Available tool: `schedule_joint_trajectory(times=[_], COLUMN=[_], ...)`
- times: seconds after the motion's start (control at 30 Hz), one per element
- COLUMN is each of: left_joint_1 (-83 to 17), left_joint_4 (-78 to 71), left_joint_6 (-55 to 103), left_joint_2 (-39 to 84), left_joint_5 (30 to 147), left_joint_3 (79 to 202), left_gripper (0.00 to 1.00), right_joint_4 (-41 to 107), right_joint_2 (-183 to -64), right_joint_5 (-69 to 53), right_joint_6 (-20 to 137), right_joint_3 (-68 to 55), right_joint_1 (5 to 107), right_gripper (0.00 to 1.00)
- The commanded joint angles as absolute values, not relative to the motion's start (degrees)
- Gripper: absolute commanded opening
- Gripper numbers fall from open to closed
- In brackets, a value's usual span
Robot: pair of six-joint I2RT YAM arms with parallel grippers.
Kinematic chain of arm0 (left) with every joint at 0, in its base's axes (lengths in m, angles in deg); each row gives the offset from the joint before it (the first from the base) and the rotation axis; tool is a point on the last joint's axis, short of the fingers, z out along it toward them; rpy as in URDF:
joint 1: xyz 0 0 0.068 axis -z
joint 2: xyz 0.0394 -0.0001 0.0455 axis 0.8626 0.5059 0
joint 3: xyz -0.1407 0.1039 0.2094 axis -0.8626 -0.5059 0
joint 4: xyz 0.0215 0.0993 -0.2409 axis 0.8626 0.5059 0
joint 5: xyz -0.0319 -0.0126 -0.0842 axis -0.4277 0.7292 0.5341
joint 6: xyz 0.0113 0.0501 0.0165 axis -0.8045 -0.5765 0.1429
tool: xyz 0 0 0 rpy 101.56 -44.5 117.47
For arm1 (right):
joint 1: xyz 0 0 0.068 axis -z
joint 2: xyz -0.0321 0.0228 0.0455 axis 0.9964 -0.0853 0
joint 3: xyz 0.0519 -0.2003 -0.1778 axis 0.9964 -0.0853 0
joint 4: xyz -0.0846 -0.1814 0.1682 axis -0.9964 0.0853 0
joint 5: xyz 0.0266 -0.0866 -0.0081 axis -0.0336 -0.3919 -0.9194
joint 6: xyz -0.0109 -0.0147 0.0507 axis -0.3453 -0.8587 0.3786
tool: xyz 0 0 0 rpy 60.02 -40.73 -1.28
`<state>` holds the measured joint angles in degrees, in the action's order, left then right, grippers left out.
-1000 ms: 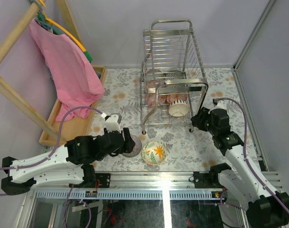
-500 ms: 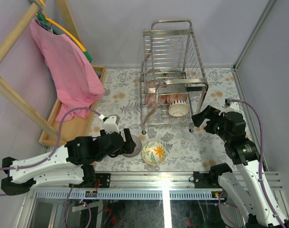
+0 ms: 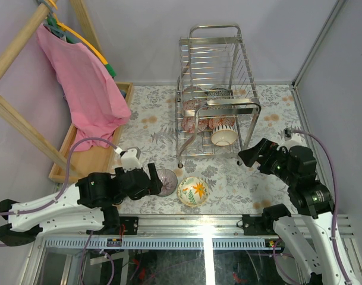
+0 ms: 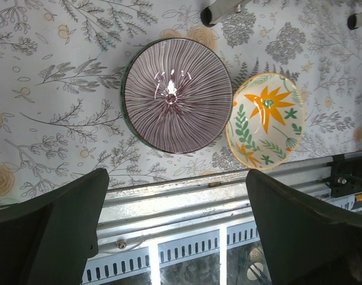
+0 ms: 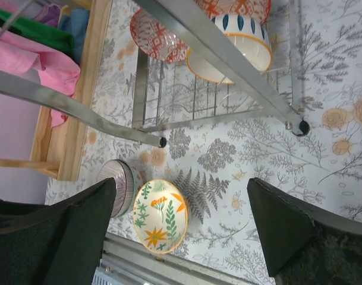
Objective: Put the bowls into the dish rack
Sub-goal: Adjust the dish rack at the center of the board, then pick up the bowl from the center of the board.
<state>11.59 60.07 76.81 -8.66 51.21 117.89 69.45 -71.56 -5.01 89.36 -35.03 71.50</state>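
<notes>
**Both grippers open, two bowls still on the table**

Your left gripper (image 3: 154, 180) stands spread wide with nothing between its fingers (image 4: 56, 222). In the left wrist view, the purple striped bowl (image 4: 176, 95) sits upright on the flowered tablecloth (image 4: 44, 107) ahead of the fingertips. It is roughly centred on the gap but beyond it, and neither finger touches it. From above, that gripper sits just at the left edge of the same bowl. The yellow leaf-patterned bowl (image 4: 264, 119) lies to the striped bowl's right, with their rims meeting or very nearly so. It is also upright and outside the fingers.

Your right gripper (image 3: 252, 153) is likewise spread wide and holds nothing. It hangs near the right front leg of the dish rack (image 3: 216, 71), apart from the wires. In the right wrist view, its fingers (image 5: 56, 228) frame bare tablecloth. The leaf-patterned bowl shows low between them, nearer the left finger and well below.

On the rack's lower tier, a cream bowl with blue marks and an orange rim (image 5: 234, 44) stands on edge at the right. Red-patterned bowls (image 5: 157, 35) stand beside it. Farther back on the same tier you can make out a grey patterned bowl (image 3: 218, 93) and a reddish one (image 3: 192, 103).

A pink cloth (image 3: 85, 83) hangs at the far left above a wooden tray (image 3: 57, 171).
</notes>
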Motion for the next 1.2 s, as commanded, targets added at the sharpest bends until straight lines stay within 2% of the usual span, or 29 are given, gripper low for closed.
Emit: schedule_joint_trajectory(times=[0.0,0.23,0.47,0.6,0.9,1.17], left_joint_1=[11.29,11.30,12.73,17.77,25.19,31.22], left_joint_4=[62.07,56.99,46.22,44.00,39.45,33.01], left_joint_6=[78.81,76.57,75.41,78.15,84.25,99.94], left_joint_2=[-8.33,-6.50,-5.03,0.24,11.34,16.98], left_joint_5=[49.24,51.60,61.64,60.16,59.32,54.79], left_joint_3=[116.24,114.28,112.13,112.61,115.11,113.35], left_gripper=[1.00,1.00,0.99,0.99,0.99,1.00], right_joint_4=[71.21,72.64,74.30,73.33,75.19,76.69], right_joint_2=[-70.89,-70.46,-67.24,-67.10,-68.38,-65.69], right_joint_5=[0.35,6.61,11.75,15.27,15.76,17.29], right_joint_6=[90.03,88.63,88.61,87.94,84.78,84.68], right_joint_3=[-37.50,-42.78,-48.82,-50.82,-50.71,-50.58], right_joint_1=[71.72,71.72,71.63,71.66,71.66,71.65], right_gripper=[0.98,0.96,0.92,0.88,0.87,0.87])
